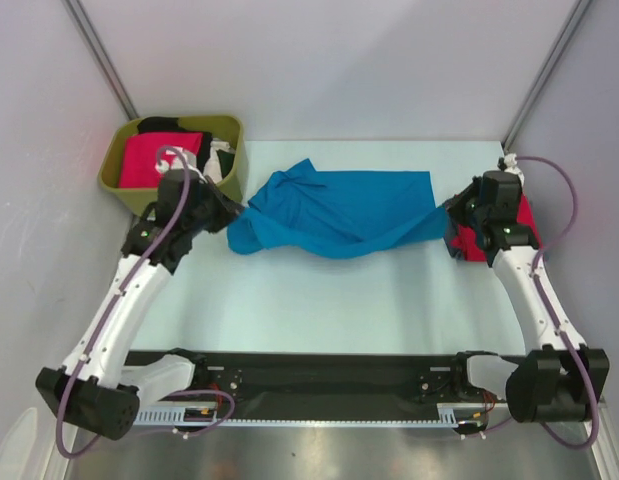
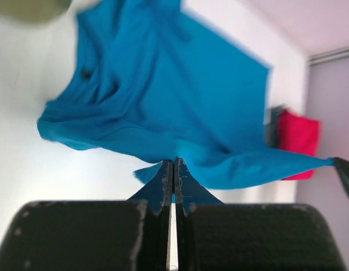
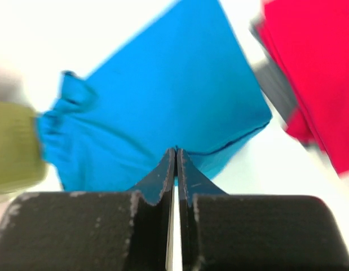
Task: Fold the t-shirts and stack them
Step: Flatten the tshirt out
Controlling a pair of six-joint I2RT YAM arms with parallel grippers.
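A bright blue t-shirt (image 1: 339,210) lies spread across the middle of the table, rumpled at its left end and sagging along its near edge. My left gripper (image 1: 234,215) is shut on the shirt's left edge; in the left wrist view the jaws (image 2: 173,164) pinch blue cloth (image 2: 180,84). My right gripper (image 1: 451,215) is shut on the right edge, and the right wrist view shows the jaws (image 3: 176,152) closed on the blue fabric (image 3: 157,96). A folded red t-shirt (image 1: 524,215) (image 3: 315,68) lies at the right under the right arm.
An olive-green tub (image 1: 119,170) stands at the back left, behind the left arm. It holds a crimson-pink shirt (image 1: 149,158) along with black and white cloth. Something dark grey (image 3: 273,84) lies beside the red shirt. Walls close in on both sides.
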